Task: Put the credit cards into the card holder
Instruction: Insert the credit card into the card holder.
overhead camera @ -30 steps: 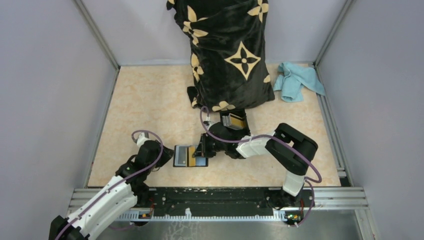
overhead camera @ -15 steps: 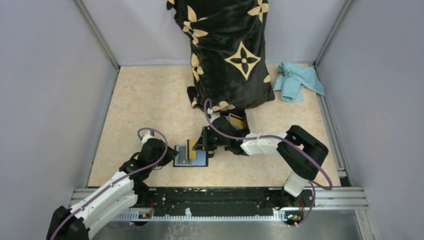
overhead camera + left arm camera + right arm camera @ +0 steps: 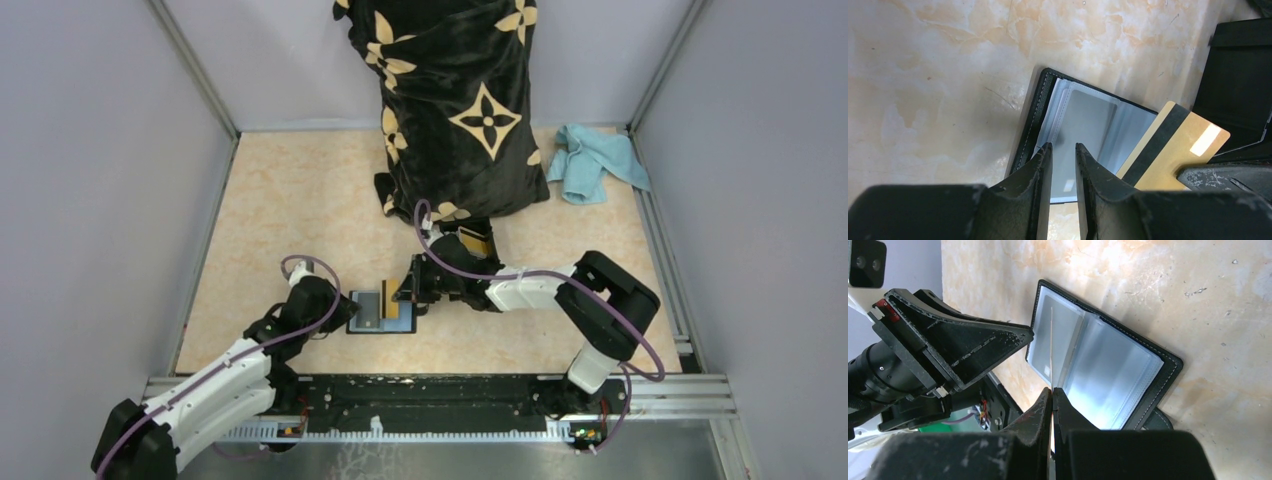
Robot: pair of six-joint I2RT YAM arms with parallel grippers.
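black card holder laid open on the surface, gold card pinched edge-on by right claw at holder's 3 o'clock, left claw narrowed at 9 o'clock edge, grip can't be told

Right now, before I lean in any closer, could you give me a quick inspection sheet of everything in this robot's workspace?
Surface: beige marbled table, with a few small scuffs.
Job's things: black card holder lies open, clear sleeves up; one gold card held over it, not yet in a sleeve.
Clutter: black box holding spare gold cards; patterned black fabric; blue cloth.
Claws: right claw shut on the gold card; left claw slightly open at the holder's edge.
Cables: purple cables loop off both arms, clear of the holder.
Surroundings: grey walls, metal frame.
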